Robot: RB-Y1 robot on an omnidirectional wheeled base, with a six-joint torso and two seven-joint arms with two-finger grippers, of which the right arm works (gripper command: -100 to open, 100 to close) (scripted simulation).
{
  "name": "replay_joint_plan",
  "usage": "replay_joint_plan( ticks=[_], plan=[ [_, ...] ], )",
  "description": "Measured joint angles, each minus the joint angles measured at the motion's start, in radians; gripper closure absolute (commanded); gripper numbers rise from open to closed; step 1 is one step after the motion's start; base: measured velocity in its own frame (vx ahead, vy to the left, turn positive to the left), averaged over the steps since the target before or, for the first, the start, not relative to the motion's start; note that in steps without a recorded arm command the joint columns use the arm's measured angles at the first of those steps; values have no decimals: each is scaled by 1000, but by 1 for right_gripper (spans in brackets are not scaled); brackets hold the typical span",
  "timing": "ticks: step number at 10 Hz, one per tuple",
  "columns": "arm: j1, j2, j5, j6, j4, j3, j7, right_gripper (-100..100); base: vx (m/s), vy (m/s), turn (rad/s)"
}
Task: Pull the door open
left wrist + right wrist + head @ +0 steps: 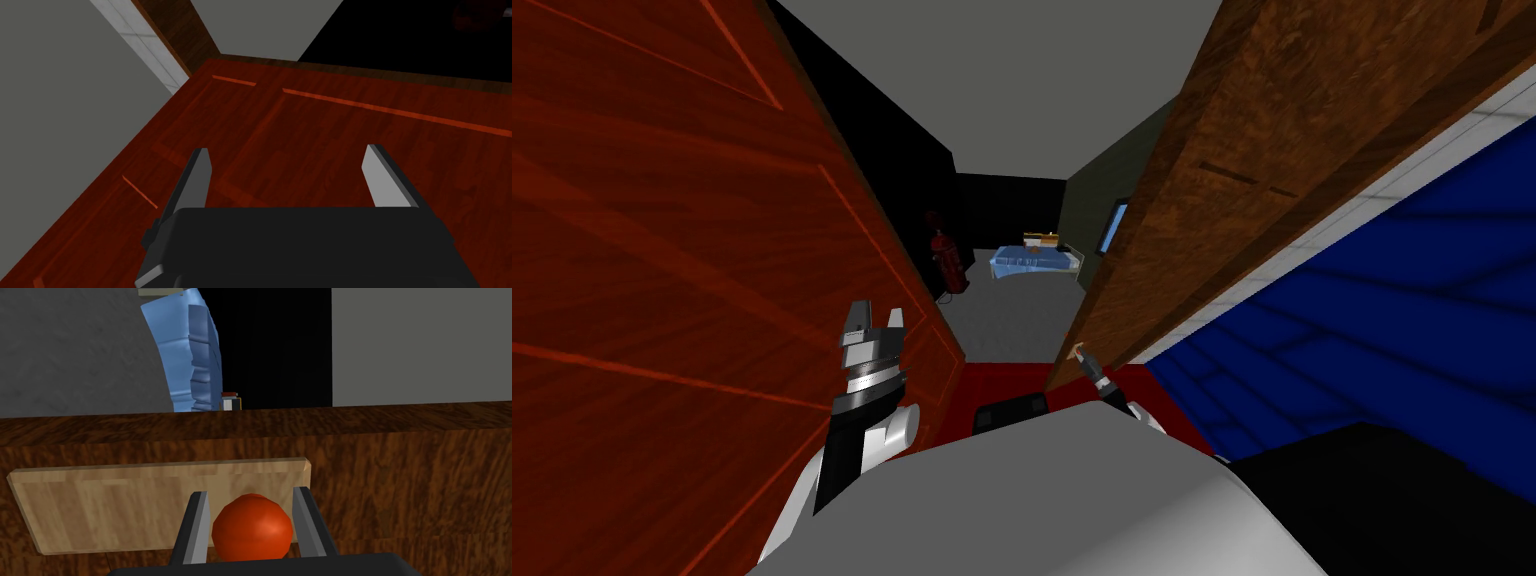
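Observation:
A brown wooden door (1252, 180) stands ajar on my right, its free edge toward me. My right gripper (1080, 352) is at that edge. Seen from the right wrist, an orange-red round knob (252, 527) sits on a light wooden plate (125, 508) fixed to the brown door (400, 478). The right gripper (251, 494) is open around the knob, with a finger just clear of each side. My left gripper (877, 318) is raised beside a red-brown panelled door (662, 250) on my left. It stands open (287, 150) with nothing between its fingers, facing the red-brown panel (325, 140).
Between the two doors a gap opens onto a grey floor (1002, 320) with a blue bed (1034, 261) at the far end. A dark red object (949, 262) stands by the left side. A blue wall (1392, 320) runs along my right. Behind the left door lies a black area (882, 130).

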Motion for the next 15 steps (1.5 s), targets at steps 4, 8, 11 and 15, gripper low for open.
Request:
replay_joint_plan(
  ticks=[4,8,11,15],
  plan=[
    [1,-11,9,-51,43,8,-12,100,-174,-74,123],
    [-50,3,-23,-12,61,19,14,100,-214,-86,198],
    [-87,18,-55,35,63,28,43,100,-221,-92,184],
    [-146,37,-97,87,86,42,80,100,-239,-99,195]
  ],
)
